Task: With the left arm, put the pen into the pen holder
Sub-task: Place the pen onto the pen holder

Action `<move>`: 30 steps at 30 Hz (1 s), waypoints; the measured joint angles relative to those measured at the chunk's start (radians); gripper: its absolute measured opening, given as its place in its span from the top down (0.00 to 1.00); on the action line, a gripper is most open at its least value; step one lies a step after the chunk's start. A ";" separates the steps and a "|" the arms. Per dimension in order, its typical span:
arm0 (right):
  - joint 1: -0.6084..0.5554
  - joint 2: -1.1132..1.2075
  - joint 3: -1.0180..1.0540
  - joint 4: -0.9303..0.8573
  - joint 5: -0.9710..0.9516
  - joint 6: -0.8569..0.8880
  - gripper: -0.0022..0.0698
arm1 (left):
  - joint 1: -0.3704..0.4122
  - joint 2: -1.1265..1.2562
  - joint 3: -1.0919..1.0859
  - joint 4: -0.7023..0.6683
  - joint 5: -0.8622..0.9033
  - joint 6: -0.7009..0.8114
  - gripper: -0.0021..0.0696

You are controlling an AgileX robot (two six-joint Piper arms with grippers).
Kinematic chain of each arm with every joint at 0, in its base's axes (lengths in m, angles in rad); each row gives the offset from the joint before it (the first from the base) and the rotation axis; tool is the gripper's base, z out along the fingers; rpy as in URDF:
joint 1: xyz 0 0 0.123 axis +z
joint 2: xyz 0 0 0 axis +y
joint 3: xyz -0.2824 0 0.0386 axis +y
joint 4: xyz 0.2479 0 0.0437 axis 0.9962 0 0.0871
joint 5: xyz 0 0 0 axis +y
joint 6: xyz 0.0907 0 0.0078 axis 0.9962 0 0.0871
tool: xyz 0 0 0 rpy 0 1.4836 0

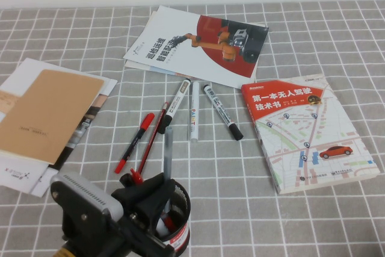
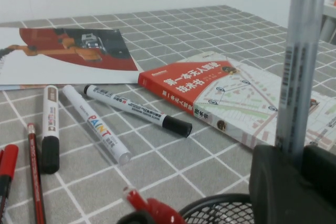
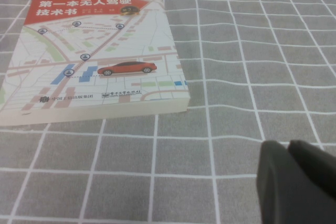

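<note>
My left gripper [image 1: 157,195] is shut on the slim grey-silver pen [image 1: 168,148] and holds it upright. It is at the table's front edge, right over the black wire-mesh pen holder [image 1: 181,209]. In the left wrist view the pen [image 2: 300,66] rises from between the black fingers [image 2: 278,182], with the holder's mesh rim [image 2: 210,211] just below. A red-capped item [image 2: 152,209] sticks out of the holder. I cannot see the pen's lower tip. My right gripper [image 3: 294,153] is shut and empty, low over the cloth near the map book, and is out of the high view.
Two red pens [image 1: 135,141] and three white markers [image 1: 194,112] lie beyond the holder. A map-cover book [image 1: 307,130] lies at the right, a brochure [image 1: 198,43] at the back, and a tan notebook [image 1: 45,115] on papers at the left.
</note>
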State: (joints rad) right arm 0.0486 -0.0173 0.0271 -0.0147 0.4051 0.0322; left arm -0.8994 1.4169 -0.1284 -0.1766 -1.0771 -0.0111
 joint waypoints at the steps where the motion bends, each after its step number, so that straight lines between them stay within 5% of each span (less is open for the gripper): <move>1: 0.000 0.000 0.000 0.000 0.000 0.000 0.99 | 0.000 0.001 0.000 0.000 0.000 0.000 0.89; 10: 0.000 0.000 0.000 0.000 0.000 0.000 0.99 | 0.000 0.004 0.000 0.000 -0.011 -0.005 0.61; 16: 0.000 0.000 0.000 0.000 0.000 0.000 0.99 | 0.000 0.002 0.000 -0.002 -0.034 -0.008 0.56; 18: 0.000 0.000 0.000 0.000 0.000 0.000 0.99 | 0.000 -0.021 0.000 -0.002 -0.036 -0.008 0.59; 25: 0.000 0.000 0.000 0.000 0.000 0.000 0.99 | 0.000 -0.202 0.000 -0.004 0.085 -0.008 0.93; 30: 0.000 0.000 0.000 0.000 0.000 0.000 0.99 | 0.000 -0.395 0.000 -0.048 0.275 -0.008 0.96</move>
State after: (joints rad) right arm 0.0486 -0.0173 0.0271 -0.0147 0.4051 0.0322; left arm -0.8994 1.0220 -0.1284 -0.2242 -0.8016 -0.0189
